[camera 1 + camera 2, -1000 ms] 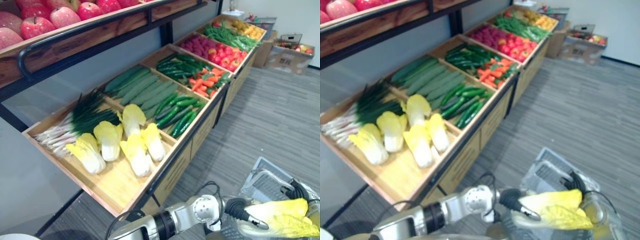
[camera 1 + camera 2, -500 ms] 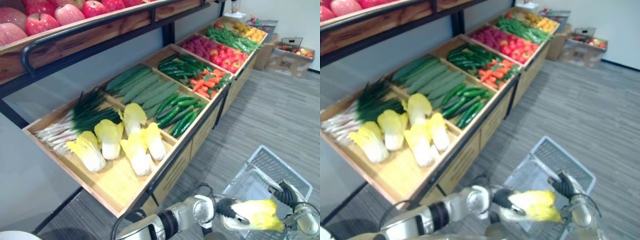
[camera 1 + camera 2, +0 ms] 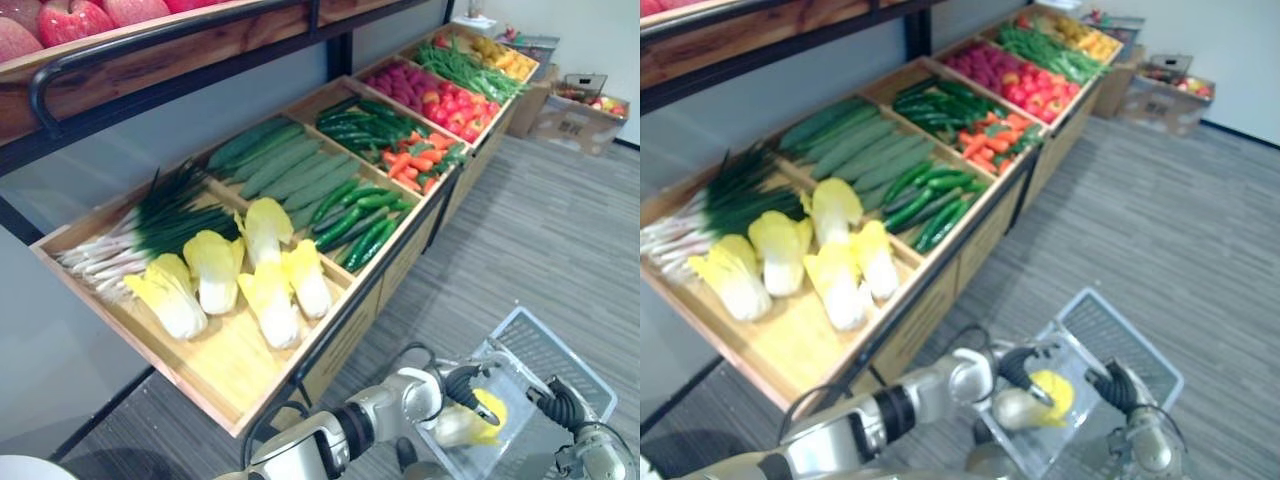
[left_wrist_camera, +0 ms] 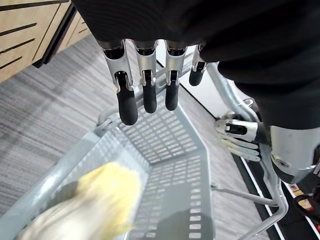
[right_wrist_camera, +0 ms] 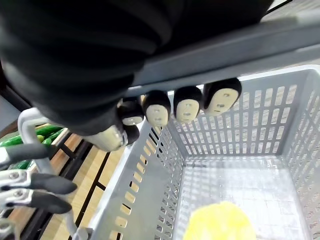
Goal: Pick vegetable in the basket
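Cabbage (image 3: 480, 420), leafy yellow, in lattice basket (image 3: 548, 348); left robot hand (image 4: 145, 95) uncurled, right robot hand (image 5: 172, 107) clasping handle (image 5: 240, 50).

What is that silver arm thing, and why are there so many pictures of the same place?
It is a robot shopping for vegetables. Two pictures come from cameras in its head, looking down. Two come from cameras on its wrists. Its left robot hand is open above a grey basket, and a yellow cabbage is inside the basket, not held. Its right robot hand is curled round the handle of the basket. Beside the robot, a wooden shelf holds more cabbages, cucumbers and carrots.
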{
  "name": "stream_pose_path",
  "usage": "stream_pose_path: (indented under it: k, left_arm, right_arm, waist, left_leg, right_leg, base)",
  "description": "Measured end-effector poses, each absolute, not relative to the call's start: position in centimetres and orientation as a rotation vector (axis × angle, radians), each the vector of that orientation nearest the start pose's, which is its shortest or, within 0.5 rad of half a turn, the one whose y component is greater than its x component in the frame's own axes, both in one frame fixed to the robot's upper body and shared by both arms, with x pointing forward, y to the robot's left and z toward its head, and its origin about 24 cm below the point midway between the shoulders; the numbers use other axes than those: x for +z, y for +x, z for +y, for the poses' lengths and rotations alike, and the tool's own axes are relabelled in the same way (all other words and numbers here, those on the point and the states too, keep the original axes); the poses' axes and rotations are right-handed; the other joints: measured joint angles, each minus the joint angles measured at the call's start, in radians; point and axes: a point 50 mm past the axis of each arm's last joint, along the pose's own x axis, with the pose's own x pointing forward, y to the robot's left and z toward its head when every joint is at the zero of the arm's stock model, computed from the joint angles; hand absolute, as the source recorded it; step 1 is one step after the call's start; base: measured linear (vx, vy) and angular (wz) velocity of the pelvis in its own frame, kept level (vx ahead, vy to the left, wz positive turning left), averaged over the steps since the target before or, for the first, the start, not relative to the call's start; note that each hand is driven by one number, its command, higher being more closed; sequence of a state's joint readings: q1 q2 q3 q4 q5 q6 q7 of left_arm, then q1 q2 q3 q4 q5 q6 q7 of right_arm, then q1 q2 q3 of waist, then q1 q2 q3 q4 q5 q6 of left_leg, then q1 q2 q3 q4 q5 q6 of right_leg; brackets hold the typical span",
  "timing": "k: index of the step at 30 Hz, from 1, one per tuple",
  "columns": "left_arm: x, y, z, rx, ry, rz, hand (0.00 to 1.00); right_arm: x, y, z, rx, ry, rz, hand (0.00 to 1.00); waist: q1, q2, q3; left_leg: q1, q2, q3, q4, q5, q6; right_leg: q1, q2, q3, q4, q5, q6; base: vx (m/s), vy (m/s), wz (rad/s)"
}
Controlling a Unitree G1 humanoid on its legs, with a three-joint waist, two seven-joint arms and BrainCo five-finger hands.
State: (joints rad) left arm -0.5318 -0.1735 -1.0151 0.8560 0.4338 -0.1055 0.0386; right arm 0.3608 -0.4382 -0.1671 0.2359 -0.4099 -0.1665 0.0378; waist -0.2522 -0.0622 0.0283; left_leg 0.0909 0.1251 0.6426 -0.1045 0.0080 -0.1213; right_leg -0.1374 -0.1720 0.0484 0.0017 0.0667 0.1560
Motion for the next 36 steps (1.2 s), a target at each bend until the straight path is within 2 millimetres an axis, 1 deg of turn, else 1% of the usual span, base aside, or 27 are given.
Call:
stream_pose_path:
  k: [4, 6, 10, 12, 13, 14, 15, 16, 17, 18, 19, 20, 21, 22, 23, 24, 25, 26, 27, 28, 29, 30, 31, 33, 34, 35, 36]
  left_arm:
    - [-1.6, 22.0, -8.1, -1.093, 0.908, -0.125, 0.0]
    - [-1.6, 21.8, -8.2, -1.104, 0.91, -0.135, 0.0]
    - [-0.4, 21.4, -9.0, -1.116, 0.882, -0.196, 0.0]
    - [0.9, 21.0, -9.8, -1.134, 0.849, -0.26, 0.0]
    - [2.3, 20.6, -10.5, -1.15, 0.803, -0.327, 0.0]
    - [3.2, 20.4, -10.8, -1.153, 0.768, -0.362, 0.0]
    - [5.3, 20.0, -11.0, -1.158, 0.673, -0.435, 0.0]
    - [6.7, 19.9, -10.8, -1.149, 0.596, -0.481, 0.0]
    - [8.0, 20.2, -10.1, -1.125, 0.553, -0.534, 0.0]
    - [9.5, 20.9, -8.4, -1.07, 0.496, -0.582, 0.0]
    - [10.6, 22.3, -5.7, -0.97, 0.453, -0.604, 0.0]
    - [11.1, 23.0, -3.9, -0.899, 0.439, -0.604, 0.0]
    - [11.6, 24.5, 0.4, -0.726, 0.442, -0.591, 0.0]
    - [11.7, 25.3, 5.0, -0.533, 0.451, -0.564, 0.0]
    - [11.8, 25.5, 7.5, -0.428, 0.458, -0.549, 0.0]
    - [11.8, 25.3, 11.9, -0.23, 0.471, -0.514, 0.0]
    - [11.5, 24.8, 15.5, -0.055, 0.482, -0.476, 0.0]
    - [11.2, 24.4, 17.1, 0.031, 0.491, -0.453, 0.0]
    - [10.0, 23.6, 19.8, 0.171, 0.504, -0.387, 0.0]
    - [8.5, 22.7, 22.1, 0.299, 0.518, -0.308, 0.0]
    - [7.7, 22.3, 23.1, 0.362, 0.523, -0.268, 0.0]
    - [5.9, 21.5, 25.1, 0.483, 0.53, -0.173, 0.0]
    - [4.9, 21.1, 25.9, 0.534, 0.526, -0.121, 0.0]
    - [1.1, 19.1, 28.7, 0.689, 0.525, 0.081, 0.0]
    - [-1.1, 17.3, 30.2, 0.774, 0.526, 0.21, 0.0]
    - [-3.5, 14.8, 31.1, 0.855, 0.515, 0.36, 0.0]
    - [-4.2, 13.8, 31.3, 0.878, 0.512, 0.409, 0.0]
  right_arm:
    - [-3.1, 14.3, -29.2, -0.027, -0.806, 0.481, 1.0]
    - [-3.3, 14.2, -29.0, -0.031, -0.783, 0.482, 1.0]
    - [-3.5, 14.0, -29.1, -0.041, -0.775, 0.493, 1.0]
    - [-3.9, 13.7, -29.5, -0.062, -0.774, 0.516, 1.0]
    - [-4.3, 13.4, -29.9, -0.076, -0.771, 0.539, 1.0]
    - [-4.6, 13.3, -30.1, -0.083, -0.767, 0.554, 1.0]
    - [-5.3, 12.7, -30.6, -0.107, -0.756, 0.597, 1.0]
    - [-5.7, 12.3, -31.0, -0.126, -0.752, 0.625, 1.0]
    - [-6.2, 11.6, -31.6, -0.154, -0.74, 0.662, 1.0]
    - [-6.9, 10.6, -32.4, -0.189, -0.726, 0.721, 1.0]
    - [-7.6, 9.6, -33.1, -0.228, -0.711, 0.778, 1.0]
    - [-7.9, 9.1, -33.5, -0.253, -0.704, 0.801, 1.0]
    - [-8.3, 8.1, -34.1, -0.293, -0.687, 0.85, 1.0]
    - [-8.9, 7.0, -34.5, -0.313, -0.667, 0.904, 1.0]
    - [-9.2, 6.5, -34.5, -0.317, -0.658, 0.928, 1.0]
    - [-9.9, 5.3, -34.5, -0.328, -0.635, 0.981, 1.0]
    - [-10.4, 4.1, -34.4, -0.359, -0.599, 1.028, 1.0]
    - [-10.7, 3.6, -34.4, -0.367, -0.587, 1.05, 1.0]
    - [-10.9, 2.9, -34.4, -0.384, -0.569, 1.079, 1.0]
    - [-10.9, 2.5, -34.4, -0.4, -0.562, 1.089, 1.0]
    - [-10.9, 2.5, -34.5, -0.411, -0.556, 1.089, 1.0]
    - [-11.0, 2.2, -34.5, -0.435, -0.55, 1.096, 1.0]
    - [-11.0, 2.2, -34.6, -0.44, -0.55, 1.096, 1.0]
    - [-11.1, 2.6, -34.5, -0.48, -0.528, 1.08, 1.0]
    - [-11.2, 3.0, -34.3, -0.502, -0.509, 1.063, 1.0]
    - [-11.3, 3.2, -34.1, -0.514, -0.491, 1.055, 1.0]
    - [-11.4, 3.2, -33.9, -0.526, -0.477, 1.053, 1.0]
  waist:
    - [-0.001, -0.004, 0.003]
    - [0.001, -0.012, 0.009]
    - [0.004, -0.02, 0.014]
    - [0.006, -0.021, 0.014]
    - [0.013, -0.022, 0.015]
    - [0.015, -0.022, 0.015]
    - [0.023, -0.022, 0.015]
    - [0.039, -0.022, 0.015]
    - [0.049, -0.02, 0.015]
    - [0.067, -0.019, 0.017]
    - [0.076, -0.014, 0.016]
    - [0.081, -0.009, 0.016]
    - [0.089, -0.001, 0.018]
    - [0.096, 0.004, 0.018]
    - [0.099, 0.005, 0.018]
    - [0.107, 0.006, 0.019]
    - [0.123, 0.005, 0.019]
    - [0.131, 0.006, 0.019]
    - [0.149, 0.002, 0.02]
    - [0.157, 0.004, 0.019]
    - [0.164, 0.004, 0.019]
    - [0.177, 0.0, 0.017]
    - [0.179, 0.001, 0.016]
    - [0.18, 0.001, 0.015]
    - [0.179, 0.0, 0.014]
    - [0.18, -0.004, 0.011]
    - [0.182, -0.004, 0.009]
  left_leg:
    - [-0.001, -0.001, -0.013, 0.002, -0.001, 0.001]
    - [-0.002, -0.002, -0.023, 0.001, -0.001, 0.002]
    - [-0.002, -0.008, -0.033, -0.001, -0.004, 0.004]
    - [-0.01, -0.012, -0.052, -0.001, -0.006, 0.007]
    - [-0.018, -0.016, -0.063, -0.001, -0.005, 0.008]
    - [-0.022, -0.018, -0.072, -0.001, -0.004, 0.009]
    - [-0.028, -0.019, -0.086, -0.001, -0.001, 0.014]
    - [-0.031, -0.019, -0.092, -0.001, 0.0, 0.015]
    - [-0.036, -0.02, -0.109, -0.001, 0.003, 0.019]
    - [-0.037, -0.019, -0.131, -0.001, 0.006, 0.023]
    - [-0.036, -0.016, -0.148, -0.001, 0.007, 0.025]
    - [-0.037, -0.014, -0.158, -0.001, 0.008, 0.026]
    - [-0.039, -0.013, -0.177, -0.001, 0.01, 0.027]
    - [-0.047, -0.012, -0.193, -0.001, 0.013, 0.029]
    - [-0.053, -0.012, -0.202, -0.001, 0.016, 0.03]
    - [-0.067, -0.011, -0.222, -0.001, 0.023, 0.032]
    - [-0.072, -0.011, -0.24, 0.0, 0.027, 0.032]
    - [-0.072, -0.011, -0.248, 0.004, 0.029, 0.033]
    - [-0.07, -0.013, -0.265, 0.004, 0.029, 0.033]
    - [-0.072, -0.02, -0.282, 0.004, 0.031, 0.035]
    - [-0.074, -0.022, -0.288, 0.004, 0.032, 0.037]
    - [-0.085, -0.027, -0.301, 0.003, 0.033, 0.037]
    - [-0.091, -0.029, -0.309, 0.003, 0.034, 0.036]
    - [-0.106, -0.033, -0.332, 0.001, 0.044, 0.041]
    - [-0.106, -0.032, -0.334, -0.001, 0.045, 0.041]
    - [-0.106, -0.033, -0.339, -0.001, 0.045, 0.041]
    - [-0.106, -0.033, -0.343, -0.001, 0.045, 0.041]
  right_leg:
    - [0.007, -0.004, -0.014, -0.001, 0.0, 0.0]
    - [0.012, -0.007, -0.022, -0.001, -0.001, 0.001]
    - [0.018, -0.015, -0.031, 0.0, -0.003, 0.004]
    - [0.022, -0.023, -0.047, 0.001, -0.006, 0.007]
    - [0.021, -0.025, -0.057, 0.001, -0.007, 0.009]
    - [0.022, -0.027, -0.065, 0.001, -0.008, 0.01]
    - [0.026, -0.031, -0.078, 0.001, -0.01, 0.012]
    - [0.027, -0.032, -0.083, 0.0, -0.01, 0.012]
    - [0.033, -0.034, -0.099, 0.0, -0.01, 0.013]
    - [0.045, -0.035, -0.118, 0.0, -0.012, 0.014]
    - [0.058, -0.035, -0.135, 0.001, -0.012, 0.014]
    - [0.062, -0.035, -0.145, 0.002, -0.012, 0.014]
    - [0.073, -0.035, -0.163, 0.002, -0.012, 0.014]
    - [0.075, -0.035, -0.179, 0.002, -0.013, 0.014]
    - [0.074, -0.035, -0.187, 0.002, -0.014, 0.014]
    - [0.076, -0.036, -0.209, 0.001, -0.015, 0.013]
    - [0.081, -0.036, -0.225, 0.001, -0.016, 0.011]
    - [0.089, -0.037, -0.237, 0.001, -0.018, 0.007]
    - [0.102, -0.039, -0.257, 0.001, -0.02, 0.005]
    - [0.111, -0.043, -0.275, 0.0, -0.024, -0.001]
    - [0.113, -0.046, -0.282, 0.0, -0.025, -0.003]
    - [0.114, -0.053, -0.297, -0.001, -0.037, -0.005]
    - [0.114, -0.056, -0.308, 0.0, -0.039, -0.005]
    - [0.114, -0.057, -0.332, 0.0, -0.045, -0.014]
    - [0.115, -0.057, -0.338, 0.0, -0.048, -0.017]
    - [0.117, -0.057, -0.344, -0.002, -0.053, -0.019]
    - [0.121, -0.057, -0.345, -0.002, -0.055, -0.018]
  base:
    - [-0.01, -0.036, 0.09]
    - [-0.03, -0.035, 0.11]
    - [-0.03, -0.026, 0.09]
    - [-0.01, -0.022, 0.24]
    - [-0.01, -0.034, 0.27]
    - [0.0, -0.038, 0.32]
    - [0.0, -0.033, 0.26]
    - [0.0, -0.03, 0.34]
    - [0.01, -0.035, 0.39]
    - [0.01, -0.04, 0.52]
    - [0.0, -0.039, 0.44]
    - [0.0, -0.033, 0.43]
    - [-0.01, -0.031, 0.39]
    - [-0.01, -0.032, 0.4]
    - [-0.01, -0.032, 0.42]
    - [0.0, -0.029, 0.46]
    - [0.01, -0.026, 0.47]
    - [0.01, -0.017, 0.42]
    - [0.01, -0.002, 0.43]
    - [0.0, 0.01, 0.39]
    - [-0.02, 0.022, 0.38]
    - [-0.03, 0.015, 0.3]
    - [-0.04, 0.002, 0.42]
    - [-0.05, 0.005, 0.3]
    - [-0.04, 0.008, 0.13]
    - [-0.02, -0.002, 0.09]
    - [-0.01, -0.004, 0.13]
